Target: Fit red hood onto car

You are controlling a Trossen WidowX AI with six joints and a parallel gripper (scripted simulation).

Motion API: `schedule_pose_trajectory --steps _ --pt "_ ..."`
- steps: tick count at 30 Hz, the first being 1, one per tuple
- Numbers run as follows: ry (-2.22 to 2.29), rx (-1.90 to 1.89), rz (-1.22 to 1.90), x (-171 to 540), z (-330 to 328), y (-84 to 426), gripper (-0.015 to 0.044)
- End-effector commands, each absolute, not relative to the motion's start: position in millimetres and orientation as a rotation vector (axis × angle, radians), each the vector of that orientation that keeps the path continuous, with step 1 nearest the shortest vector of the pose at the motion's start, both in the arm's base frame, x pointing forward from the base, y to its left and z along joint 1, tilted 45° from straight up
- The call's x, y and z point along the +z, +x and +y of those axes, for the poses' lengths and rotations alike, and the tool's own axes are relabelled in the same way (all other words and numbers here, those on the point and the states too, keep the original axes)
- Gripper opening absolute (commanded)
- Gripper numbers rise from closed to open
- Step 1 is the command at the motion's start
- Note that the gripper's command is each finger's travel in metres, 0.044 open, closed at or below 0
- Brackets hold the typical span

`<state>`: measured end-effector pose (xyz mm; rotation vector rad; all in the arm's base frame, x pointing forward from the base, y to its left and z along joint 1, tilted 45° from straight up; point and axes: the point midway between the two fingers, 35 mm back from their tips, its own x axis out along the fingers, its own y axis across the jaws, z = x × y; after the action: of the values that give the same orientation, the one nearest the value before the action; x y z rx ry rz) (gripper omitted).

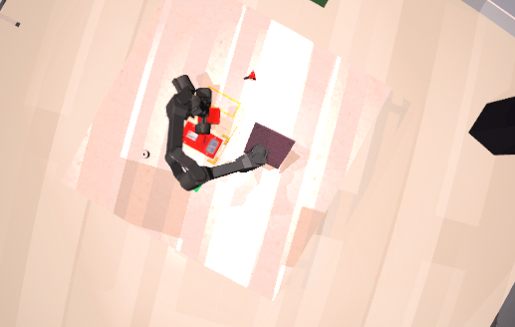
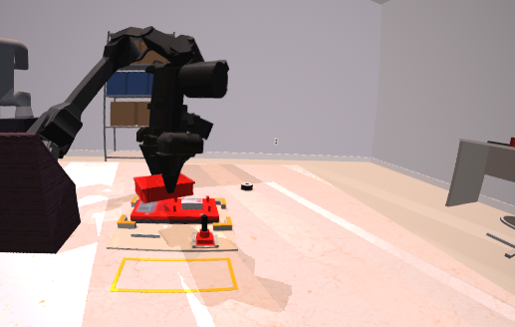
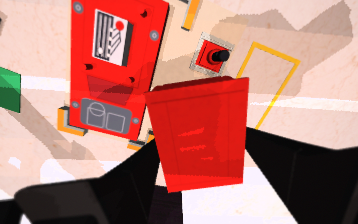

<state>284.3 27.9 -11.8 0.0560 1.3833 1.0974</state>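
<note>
The red hood [image 1: 212,116] [image 2: 148,190] [image 3: 201,135] is in the air, roof up and slightly tilted in the exterior view. My gripper [image 2: 162,182] [image 3: 198,136] is shut on its two sides. The red chassis [image 1: 201,144] [image 2: 166,215] [image 3: 81,50] sits in the jig between orange corner brackets [image 2: 127,224] [image 3: 191,15]. The engine block [image 2: 192,204] [image 3: 103,37] is on its deck; three dark red pegs show around it in the wrist view. The hood is above and beside the chassis, turned a little from its long axis. The hood's corner holes are hidden.
A small red base with a black post [image 1: 252,76] [image 2: 204,236] [image 3: 212,55] stands beside the chassis, near a yellow outline [image 2: 173,290] [image 3: 276,53]. A dark block [image 1: 277,140] [image 2: 7,199] stands by the arm's base. A green piece [image 3: 3,87] and a black ring [image 2: 246,186] lie farther off.
</note>
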Motion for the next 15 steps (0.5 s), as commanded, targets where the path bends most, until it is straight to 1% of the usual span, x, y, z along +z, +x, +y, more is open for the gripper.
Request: schedule_pose_trajectory --steps 1,15 --pt "0.101 1.054 1.411 -1 39 293 0.0" --pt "0.236 0.924 1.514 30 77 308 0.0"
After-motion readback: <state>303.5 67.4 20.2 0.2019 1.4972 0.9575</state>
